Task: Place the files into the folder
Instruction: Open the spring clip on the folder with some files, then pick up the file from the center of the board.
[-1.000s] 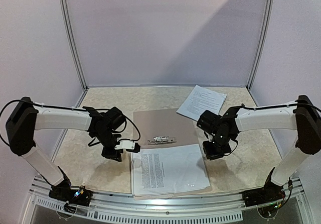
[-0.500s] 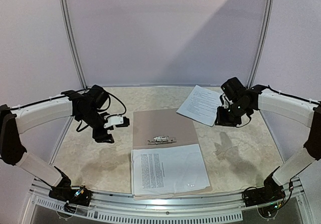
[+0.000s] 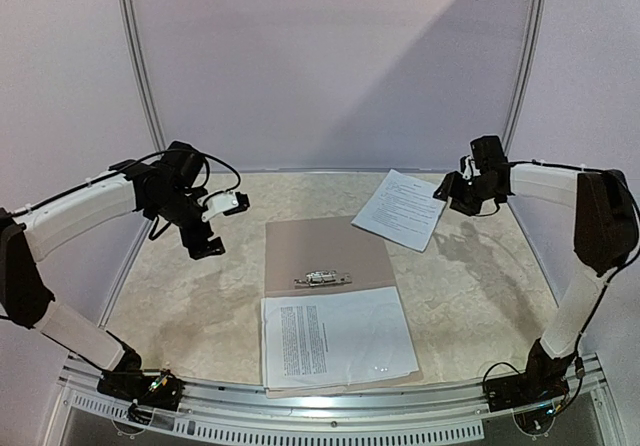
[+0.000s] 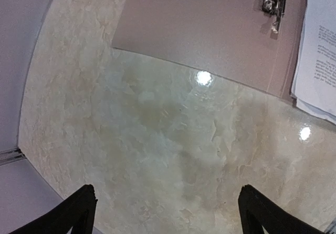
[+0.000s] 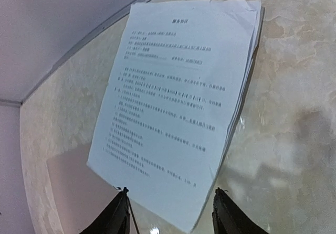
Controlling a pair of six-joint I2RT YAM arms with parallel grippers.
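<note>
Left wrist view: folder (image 4: 210, 29) cut by top edge, files (image 4: 320, 50) by right edge.

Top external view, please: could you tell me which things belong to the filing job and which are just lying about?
Job:
- open flat tan cardboard folder
- white printed paper sheets on its near half
- loose stack of white printed sheets at far right

Just there:
- beige marbled table top
- pale booth walls
</note>
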